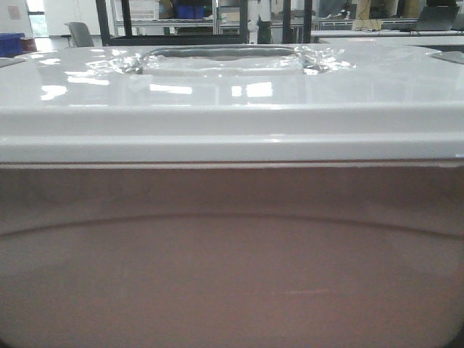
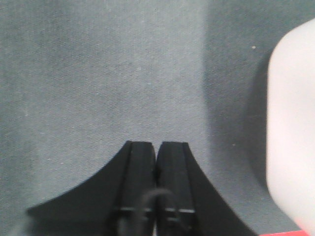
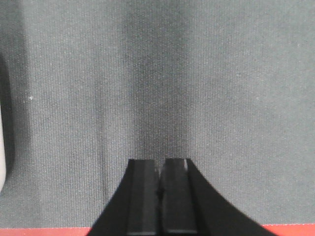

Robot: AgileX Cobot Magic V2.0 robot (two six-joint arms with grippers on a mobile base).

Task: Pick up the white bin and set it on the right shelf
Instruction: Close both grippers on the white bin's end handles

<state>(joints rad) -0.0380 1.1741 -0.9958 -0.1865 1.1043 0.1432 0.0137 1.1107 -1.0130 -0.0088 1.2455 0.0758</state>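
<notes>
white bin (image 1: 232, 275): pale pinkish translucent sides, glossy white lid
left gripper (image 2: 156, 146): black
right gripper (image 3: 161, 163): black
mat (image 3: 231, 98): grey fine weave, red edge

The white bin (image 1: 232, 109) has a glossy plastic lid and matt translucent sides.

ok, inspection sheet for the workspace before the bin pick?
Surface: grey textured mat, red strip along its near edge.
Job's things: white bin fills front view, recessed handle on top; right shelf not identifiable.
Clutter: nothing seen.
Grippers: left gripper shut, empty, over mat beside bin; right gripper shut, empty, over mat.
Cables: dark loop behind left fingers, possibly a cable.
Surroundings: dark racks, blue crates, grey chair behind bin.
</notes>
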